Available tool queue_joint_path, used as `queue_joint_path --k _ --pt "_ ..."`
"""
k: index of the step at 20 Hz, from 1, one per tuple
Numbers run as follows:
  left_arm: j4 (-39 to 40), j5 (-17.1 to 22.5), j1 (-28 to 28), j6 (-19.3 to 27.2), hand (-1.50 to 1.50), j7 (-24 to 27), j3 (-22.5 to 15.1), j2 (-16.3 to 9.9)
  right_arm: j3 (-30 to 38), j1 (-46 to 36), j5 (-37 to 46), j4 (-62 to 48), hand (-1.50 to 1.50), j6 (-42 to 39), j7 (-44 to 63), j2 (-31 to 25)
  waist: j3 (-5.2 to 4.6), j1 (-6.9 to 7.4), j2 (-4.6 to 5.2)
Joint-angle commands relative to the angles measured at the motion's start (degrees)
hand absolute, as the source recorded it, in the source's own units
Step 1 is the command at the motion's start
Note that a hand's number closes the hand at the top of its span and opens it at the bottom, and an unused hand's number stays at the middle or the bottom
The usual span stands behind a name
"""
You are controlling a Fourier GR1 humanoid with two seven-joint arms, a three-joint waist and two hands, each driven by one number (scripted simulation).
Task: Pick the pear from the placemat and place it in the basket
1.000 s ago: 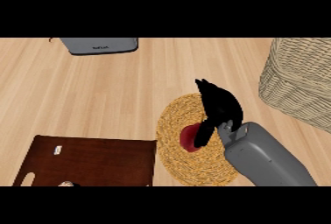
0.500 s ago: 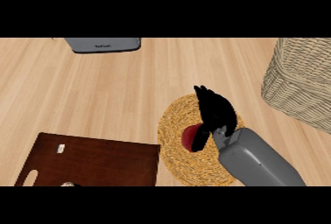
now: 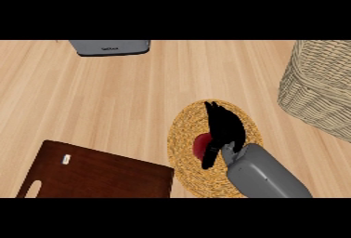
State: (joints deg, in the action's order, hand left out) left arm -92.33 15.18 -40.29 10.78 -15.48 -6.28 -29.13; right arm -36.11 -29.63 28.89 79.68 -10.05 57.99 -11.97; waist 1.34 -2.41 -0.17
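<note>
Red pear (image 3: 202, 143) lies on the placemat (image 3: 184, 139), beside right-hand fingers (image 3: 221, 122).

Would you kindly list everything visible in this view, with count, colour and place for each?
Pear: one, red, on the placemat, partly hidden beside the hand.
Placemat: one, round, woven, tan, lower centre of the counter.
Basket: one, woven, pale beige, right edge.
Board: one, dark brown wood with a handle slot, lower left.
Appliance: one, grey, top left edge, cut off by the view.
Counter: one, light wood, under everything.
Right hand: one, black, on a grey forearm, over the placemat at the pear.
Left hand: not in view.
</note>
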Motion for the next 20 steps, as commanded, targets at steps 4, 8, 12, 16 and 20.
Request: queue_joint_path --k 4,8,12,16,20 --pt "-3.1 0.4 14.0 -1.5 0.00 3.0 -3.5 5.7 0.0 0.9 1.3 -1.8 -1.50 0.4 1.2 0.5 -1.59 -1.21 0.19" --pt "-2.8 0.0 14.8 -1.3 0.00 3.2 -2.6 5.4 0.2 1.4 2.8 -2.1 -1.50 2.0 0.5 0.7 -1.57 -1.69 0.12" --pt "-2.9 0.5 15.0 -2.3 0.00 3.2 -1.8 5.0 -2.8 1.8 5.0 -2.3 1.50 0.9 -1.8 -0.1 -1.57 -1.10 0.09" --pt "-1.7 0.8 16.0 -3.0 0.00 2.3 -1.0 4.6 -4.3 0.6 7.2 -2.5 1.50 0.4 -2.4 -0.9 -1.61 -1.35 0.12" --pt "-1.9 -0.9 16.2 -1.6 0.00 2.8 -2.0 6.2 -5.3 0.4 8.3 -2.6 1.50 0.5 -1.6 0.4 -1.59 -1.15 0.05"
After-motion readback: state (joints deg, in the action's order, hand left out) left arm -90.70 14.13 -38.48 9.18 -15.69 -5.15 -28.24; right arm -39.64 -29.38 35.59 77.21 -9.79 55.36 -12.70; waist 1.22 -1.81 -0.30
